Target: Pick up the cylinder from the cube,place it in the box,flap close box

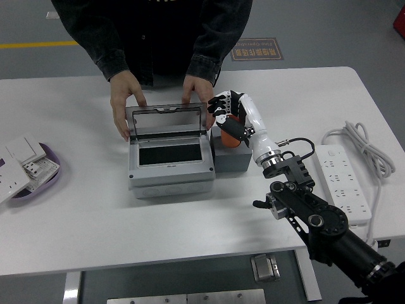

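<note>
An orange cylinder [233,128] stands on the dark grey cube [234,158], with my right hand above it. The fingers hold nothing and hide most of it. Left of the cube stands the grey box [171,166] with its clear lid [166,118] raised upright and a dark opening inside. A person at the far side has both hands on the lid's edges: one hand [123,101] at its left corner, the other hand [197,95] at its right corner, close to my fingers. No left arm shows.
A white power strip [343,181] with a coiled cable [354,140] lies at the right. A purple dish [39,171] with white switch plates sits at the left edge. A metal bracket [266,266] hangs below the table's near edge.
</note>
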